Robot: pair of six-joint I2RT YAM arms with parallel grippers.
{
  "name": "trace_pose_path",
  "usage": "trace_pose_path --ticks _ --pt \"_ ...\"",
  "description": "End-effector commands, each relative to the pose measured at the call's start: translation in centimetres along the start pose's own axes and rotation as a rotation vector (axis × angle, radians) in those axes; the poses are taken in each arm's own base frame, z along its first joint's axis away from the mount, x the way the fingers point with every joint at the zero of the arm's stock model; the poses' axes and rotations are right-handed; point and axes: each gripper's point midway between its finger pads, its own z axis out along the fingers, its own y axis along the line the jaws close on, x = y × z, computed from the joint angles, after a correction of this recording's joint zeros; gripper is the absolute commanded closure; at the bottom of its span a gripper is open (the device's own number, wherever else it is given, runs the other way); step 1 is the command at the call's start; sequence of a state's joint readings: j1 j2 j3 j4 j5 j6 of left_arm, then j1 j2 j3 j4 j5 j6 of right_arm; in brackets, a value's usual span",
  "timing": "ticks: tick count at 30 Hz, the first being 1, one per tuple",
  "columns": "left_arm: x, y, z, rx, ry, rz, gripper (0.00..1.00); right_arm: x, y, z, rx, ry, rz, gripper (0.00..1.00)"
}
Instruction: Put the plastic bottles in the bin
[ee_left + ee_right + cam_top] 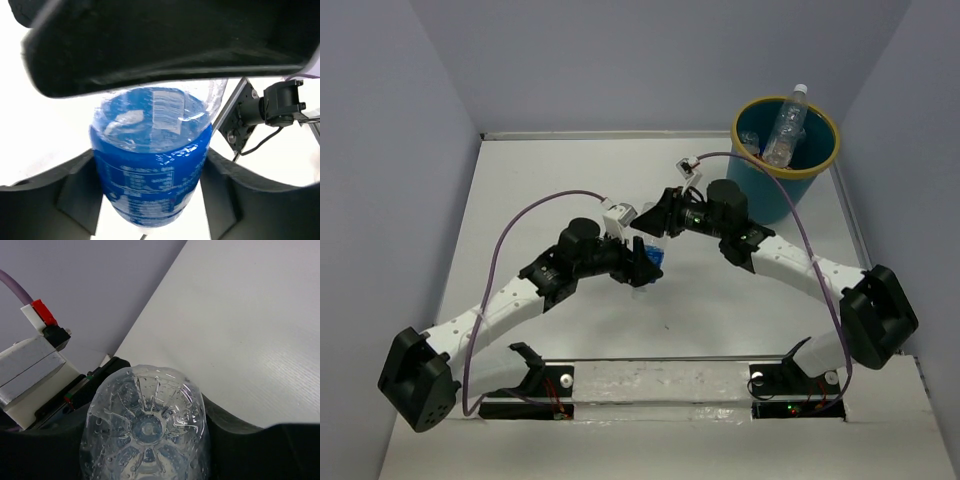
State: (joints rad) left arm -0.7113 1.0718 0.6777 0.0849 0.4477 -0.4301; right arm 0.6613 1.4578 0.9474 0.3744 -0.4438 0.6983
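White tabletop (550, 180); arms (510, 300) (790, 262) bent inward, meeting. Left fingers (50, 210) release blue-labelled bottle (150, 165); right fingers (250, 450) grip its base.

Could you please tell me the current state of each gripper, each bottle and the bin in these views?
Left gripper: opening around the blue bottle's labelled middle.
Right gripper: shut on the same bottle's clear base end.
Blue bottle: gripped by the right gripper, being released by the left.
Bin: upright, with clear bottles inside.
Clear bottle: in the bin, capped, leaning, cap above the rim.
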Motion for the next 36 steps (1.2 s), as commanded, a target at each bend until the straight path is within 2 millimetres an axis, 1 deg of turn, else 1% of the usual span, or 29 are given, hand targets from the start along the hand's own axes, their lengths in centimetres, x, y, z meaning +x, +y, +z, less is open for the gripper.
trace_pose_path --ticks 1,2,3,4,5,6,7,9,10,11,12,13,14,15,16,17,19,22,23,24,25,26,27,29,30,32,33,34,36 --pt "-4.3 -3.7 -1.7 0.074 -0.106 0.108 0.15 -7.1 2.7 -1.4 0.075 -0.203 -0.189 0.69" --pt "-4.4 -3.7 -2.1 0.057 -0.103 0.113 0.01 -8.0 2.7 -1.9 0.104 -0.231 -0.211 0.71" --pt "-4.6 -3.7 -2.4 0.048 -0.107 0.122 0.01 -10.1 3.2 -2.8 0.150 -0.302 -0.237 0.72" --pt "-5.5 -3.6 -2.8 0.025 -0.135 0.148 0.01 -11.1 2.6 -3.5 0.198 -0.318 -0.255 0.73" --pt "-5.8 -3.7 -3.6 -0.001 -0.133 0.153 0.01 -14.4 2.4 -5.1 0.262 -0.400 -0.304 0.74" --pt "-6.2 -3.5 -4.0 -0.027 -0.142 0.162 0.01 -15.2 3.1 -5.3 0.261 -0.406 -0.328 0.75" --pt "-7.6 -3.0 -4.7 -0.092 -0.186 0.189 0.01 -17.7 1.7 -7.1 0.339 -0.458 -0.340 0.76" --pt "-8.2 -2.1 -6.1 -0.172 -0.211 0.210 0.01 -21.6 1.1 -9.5 0.406 -0.534 -0.389 0.77" --pt "-8.6 -1.6 -6.6 -0.209 -0.233 0.221 0.01 -25.2 1.7 -11.7 0.461 -0.633 -0.409 0.78" --pt "-9.3 -0.9 -7.6 -0.268 -0.277 0.233 0.01 -27.4 -0.2 -13.6 0.560 -0.676 -0.439 0.78" --pt "-9.7 -0.1 -8.1 -0.316 -0.306 0.234 0.01 -30.3 -0.2 -16.1 0.658 -0.774 -0.454 0.78" --pt "-9.7 0.0 -8.4 -0.322 -0.320 0.235 0.01 -31.7 -0.8 -17.4 0.723 -0.813 -0.474 0.78" --pt "-9.7 0.6 -8.7 -0.349 -0.352 0.234 0.01 -33.0 -2.9 -18.5 0.822 -0.820 -0.511 0.78" --pt "-9.8 1.2 -9.0 -0.375 -0.373 0.231 0.01 -34.1 -4.0 -19.9 0.909 -0.851 -0.520 0.78" --pt "-9.6 1.6 -9.0 -0.385 -0.378 0.231 0.01 -34.9 -4.8 -20.7 0.967 -0.862 -0.540 0.78" --pt "-9.3 2.2 -9.1 -0.401 -0.380 0.235 0.01 -36.2 -6.2 -21.6 1.045 -0.859 -0.577 0.78" --pt "-9.2 2.9 -9.3 -0.428 -0.379 0.234 0.01 -37.3 -7.6 -22.5 1.108 -0.862 -0.591 0.78" --pt "-9.1 3.3 -9.0 -0.430 -0.361 0.243 0.01 -37.9 -10.4 -21.8 1.150 -0.804 -0.620 0.78" --pt "-9.0 3.7 -8.9 -0.436 -0.350 0.241 0.01 -37.7 -11.2 -21.3 1.158 -0.782 -0.617 0.78" --pt "-8.9 3.7 -8.8 -0.436 -0.346 0.237 0.01 -37.2 -12.9 -20.3 1.166 -0.740 -0.613 0.78" --pt "-8.8 3.7 -8.7 -0.425 -0.338 0.237 0.01 -36.7 -13.9 -19.9 1.176 -0.712 -0.610 0.78" --pt "-8.8 3.8 -8.7 -0.426 -0.339 0.234 0.01 -36.2 -14.9 -19.6 1.192 -0.687 -0.609 0.78" --pt "-8.7 3.8 -8.7 -0.425 -0.337 0.234 0.01 -35.2 -16.6 -19.4 1.227 -0.651 -0.601 0.78" --pt "-8.7 3.8 -9.0 -0.428 -0.350 0.230 0.01 -34.6 -18.1 -19.4 1.276 -0.603 -0.627 0.76" --pt "-8.8 3.9 -9.3 -0.437 -0.359 0.228 0.01 -34.6 -18.8 -20.0 1.311 -0.591 -0.633 0.72" --pt "-9.0 4.0 -9.7 -0.455 -0.376 0.224 0.01 -34.2 -19.8 -19.9 1.341 -0.546 -0.645 0.63" --pt "-9.2 4.1 -9.8 -0.464 -0.385 0.221 0.01 -34.1 -19.9 -19.8 1.338 -0.535 -0.647 0.54" --pt "-9.4 4.4 -10.0 -0.481 -0.393 0.217 0.01 -34.2 -19.7 -19.8 1.334 -0.534 -0.650 0.37" --pt "-9.4 4.7 -10.2 -0.493 -0.399 0.207 0.01 -34.1 -19.5 -19.7 1.321 -0.543 -0.639 0.22"
